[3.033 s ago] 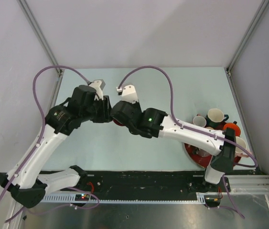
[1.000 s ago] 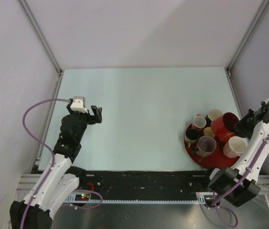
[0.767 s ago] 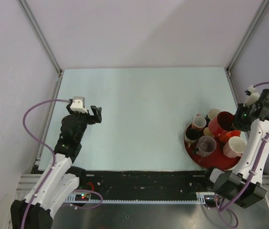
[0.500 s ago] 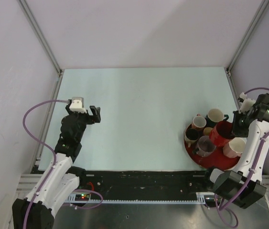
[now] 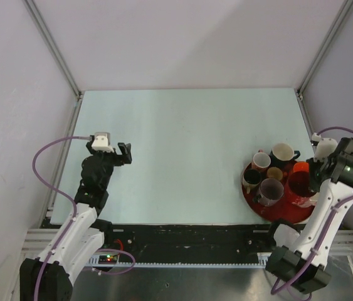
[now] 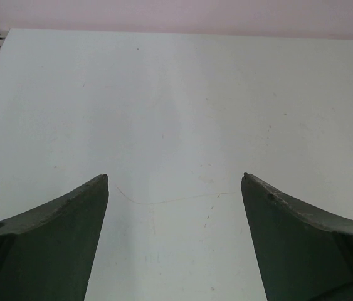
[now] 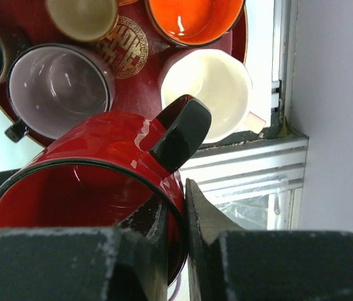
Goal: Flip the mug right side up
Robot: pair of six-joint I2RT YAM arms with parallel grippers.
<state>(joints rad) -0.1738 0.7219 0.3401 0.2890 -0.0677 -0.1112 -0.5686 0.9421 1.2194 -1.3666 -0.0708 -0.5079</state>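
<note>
Now gripping the rim of a red mug with the right claw, clamped with one finger inside the wall and one outside, beside the black handle. Holding it mouth up over a red tray at the right edge of the table; hard to tell whether touching down yet. Hemmed in by a white mug, an orange cup and a grey mug, all mouth up.

Looks like the closing step: turned upright, only the setting down left. Calls next for lowering into the gap without knocking neighbours, then parting the fingers.

Over on the left, hovering with the left claw spread wide and empty above bare table, well apart from the tray.
</note>
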